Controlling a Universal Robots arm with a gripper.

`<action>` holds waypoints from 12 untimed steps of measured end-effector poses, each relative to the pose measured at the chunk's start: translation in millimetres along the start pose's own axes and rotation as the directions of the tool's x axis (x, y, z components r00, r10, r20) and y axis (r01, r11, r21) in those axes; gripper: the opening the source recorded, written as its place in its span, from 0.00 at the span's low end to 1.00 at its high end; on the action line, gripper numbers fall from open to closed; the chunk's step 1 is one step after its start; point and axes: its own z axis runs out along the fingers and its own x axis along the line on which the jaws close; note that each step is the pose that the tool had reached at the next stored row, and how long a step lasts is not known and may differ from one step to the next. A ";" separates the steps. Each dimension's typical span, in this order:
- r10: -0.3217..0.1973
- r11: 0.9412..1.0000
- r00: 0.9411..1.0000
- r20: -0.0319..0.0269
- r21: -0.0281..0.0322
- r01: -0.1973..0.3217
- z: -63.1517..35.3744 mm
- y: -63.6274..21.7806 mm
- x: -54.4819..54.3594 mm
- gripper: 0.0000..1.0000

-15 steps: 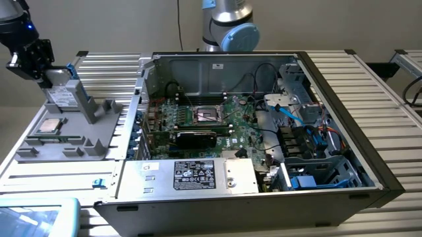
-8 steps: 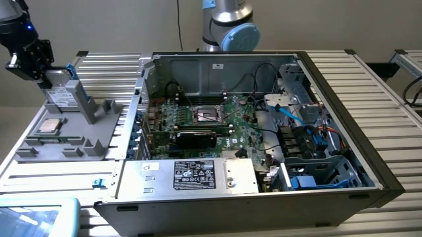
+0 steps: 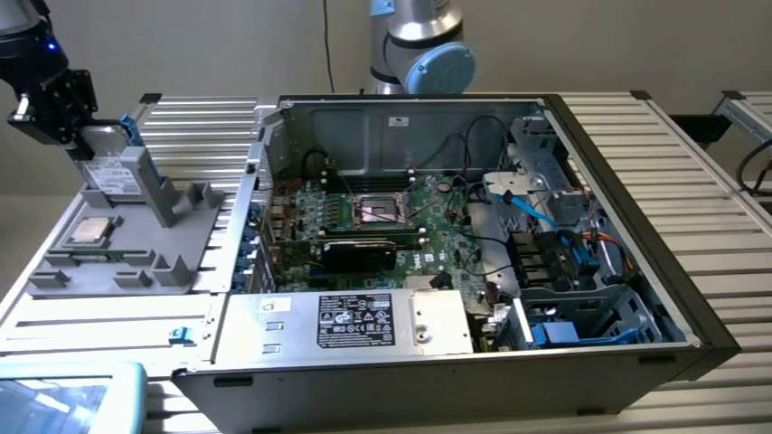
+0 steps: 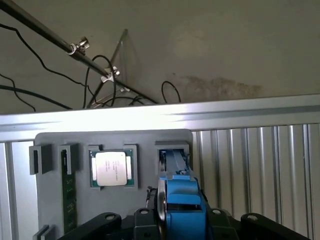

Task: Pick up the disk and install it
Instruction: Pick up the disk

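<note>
**Pick phase: end effector clamped on the disk at the parts holder**

Step in hand, by my reading: the pick-up. The end effector (image 3: 80,136) is sitting at the upper end of the disk (image 3: 115,172). Its jaws are standing partly closed with the disk's blue rail between them, and as far as the wrist view is showing, they are gripping it. The disk is standing on edge in a slot of the grey parts holder (image 3: 121,271), at the exterior view's left, well apart from the open computer case (image 3: 362,127). Whether its lower end is clearing the slot, I cannot tell.

Also in the holder: the CPU chip (image 4: 112,168) is lying flat in its pocket, and a memory stick (image 4: 69,197) is sitting in another slot.

Next move, as a judgement: it is calling for a straight pull along the slot so the rails are not binding. After that it needs a carry over the desk (image 3: 675,163) to the case. The bay with blue fittings (image 3: 591,316) at the case's near corner is looking like the probable seat, and squaring the rails to it is going to matter.

Pose: the arm's blue-capped joint (image 3: 437,65) is rising behind the case. The wrist is reaching out to the exterior view's left, with the end effector pointing down over the holder.
</note>
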 end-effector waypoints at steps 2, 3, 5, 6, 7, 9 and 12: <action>0.000 1.000 1.000 0.000 0.001 0.000 -5.5 -0.1 0.1 0.37; 0.000 1.000 1.000 0.000 0.002 0.000 -7.4 -0.1 0.1 0.37; 0.000 1.000 1.000 0.000 0.004 0.000 -12.2 -0.1 0.2 0.37; 0.000 1.000 1.000 0.000 0.005 0.000 -16.1 -0.2 0.2 0.37; 0.000 1.000 1.000 0.000 0.006 0.000 -20.5 -0.2 0.3 0.37; 0.000 1.000 1.000 0.001 0.007 0.000 -29.1 -0.3 0.5 0.37; 0.000 1.000 1.000 0.001 0.009 0.000 -40.0 -0.5 0.7 0.37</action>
